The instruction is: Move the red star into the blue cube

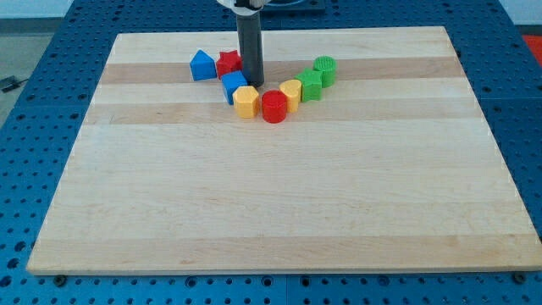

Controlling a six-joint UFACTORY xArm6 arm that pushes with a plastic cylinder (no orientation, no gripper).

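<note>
The red star (228, 63) lies near the view's top, between a blue house-shaped block (201, 65) on its left and my rod on its right. The blue cube (234, 85) sits just below and right of the star, about touching it. My tip (252, 83) rests on the board right beside the blue cube's right side and just right of the red star.
A yellow hexagon block (246, 101) touches the blue cube from below. A red cylinder (273, 107), a yellow block (290, 94), a green block (310, 85) and a green cylinder (325, 69) form an arc to the right. The wooden board (279, 195) lies on a blue perforated table.
</note>
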